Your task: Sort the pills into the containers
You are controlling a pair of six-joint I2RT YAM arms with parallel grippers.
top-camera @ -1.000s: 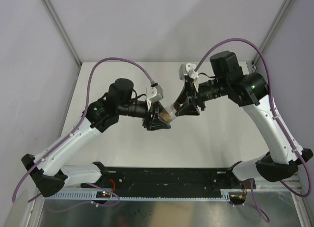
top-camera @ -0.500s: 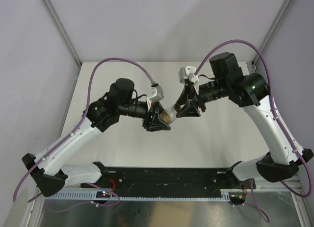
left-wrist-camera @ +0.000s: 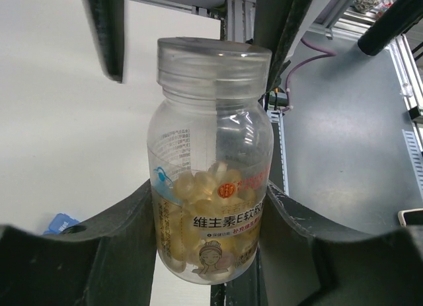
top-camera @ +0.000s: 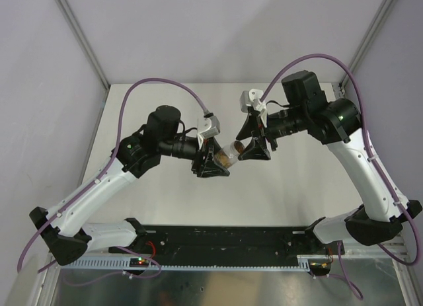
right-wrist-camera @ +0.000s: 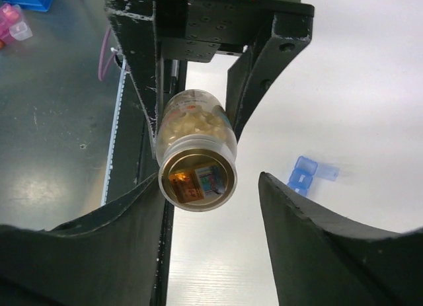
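Observation:
A clear bottle (left-wrist-camera: 211, 154) of pale yellow pills (left-wrist-camera: 198, 184) hangs above the table. My left gripper (left-wrist-camera: 210, 195) is shut on its lower body. From above, the bottle (top-camera: 231, 151) lies between the left gripper (top-camera: 215, 162) and the right gripper (top-camera: 254, 147). Its clear cap (left-wrist-camera: 213, 58) is on and points at the right gripper (right-wrist-camera: 211, 180). That gripper is open. Its left finger is close beside the cap (right-wrist-camera: 197, 180) and its right finger stands well apart. The light-blue containers (right-wrist-camera: 305, 174) lie on the table below with a lid flipped open; a corner (left-wrist-camera: 63, 223) shows in the left wrist view.
The white table (top-camera: 297, 180) ends at a black rail (top-camera: 225, 243) by the arm bases. Grey walls with metal posts (top-camera: 82, 38) close in the back and sides. Off the table, a blue bin and pink items (right-wrist-camera: 13, 22) sit on a grey bench.
My right gripper was shut on the bottle's cap end; its jaws have opened. The left gripper and bottle have stayed put.

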